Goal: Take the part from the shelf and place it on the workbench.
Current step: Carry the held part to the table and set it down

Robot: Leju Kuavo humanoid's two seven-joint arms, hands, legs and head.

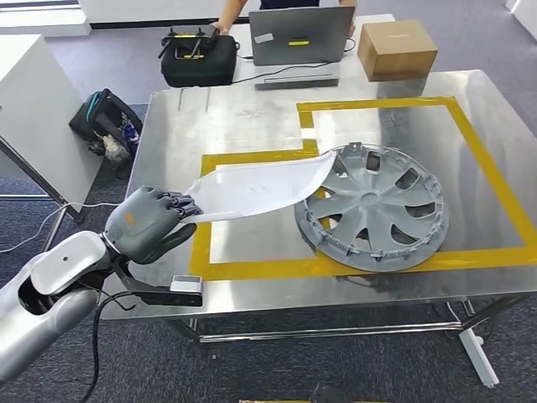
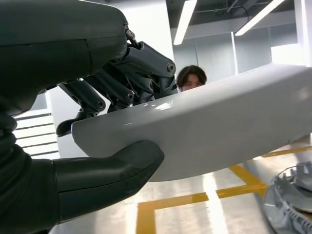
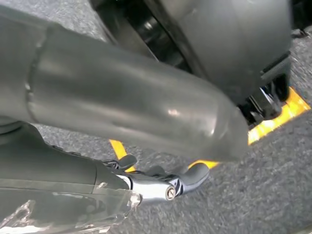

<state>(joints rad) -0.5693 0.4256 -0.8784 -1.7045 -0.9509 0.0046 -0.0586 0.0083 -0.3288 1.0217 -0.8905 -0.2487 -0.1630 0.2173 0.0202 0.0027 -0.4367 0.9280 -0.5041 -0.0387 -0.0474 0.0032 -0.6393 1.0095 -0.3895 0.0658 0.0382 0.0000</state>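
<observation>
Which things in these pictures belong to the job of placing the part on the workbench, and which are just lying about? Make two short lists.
Part of the job:
- white curved part
- left hand gripping it at one end
- steel workbench with yellow tape outline

Lying about:
- grey hubcap
- cardboard box
- laptop
- black case
- dark bag on the floor

Part [image 1: 259,189] held over workbench [image 1: 253,126] left of wheel cover [image 1: 373,206], laptop [image 1: 300,35] and box [image 1: 397,48] behind
</observation>
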